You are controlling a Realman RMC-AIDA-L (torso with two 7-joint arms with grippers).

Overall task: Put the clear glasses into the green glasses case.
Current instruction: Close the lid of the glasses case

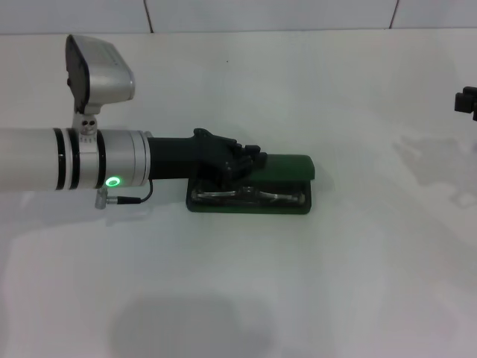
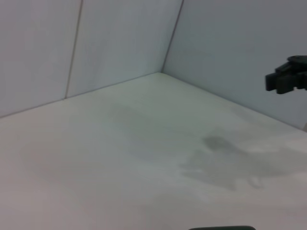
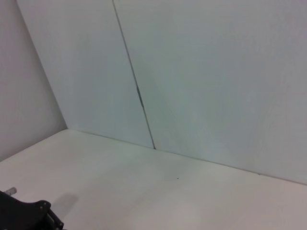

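The green glasses case [image 1: 287,167] lies open in the middle of the white table, its lid raised at the back. The clear glasses [image 1: 250,196] rest inside its lower tray, lens toward the front. My left gripper [image 1: 242,158] reaches in from the left and grips the case's left back part, at the lid's end; its black body hides that corner. A dark sliver of the case [image 2: 220,228] shows in the left wrist view. My right gripper [image 1: 466,101] is parked far off at the right edge, also seen as a black shape [image 2: 289,76] from the left wrist.
The white table [image 1: 246,298] is ringed by pale walls at the back [image 1: 268,15]. The left arm's long silver forearm [image 1: 74,160] spans the table's left half. A dark part of the left arm [image 3: 29,214] shows in the right wrist view.
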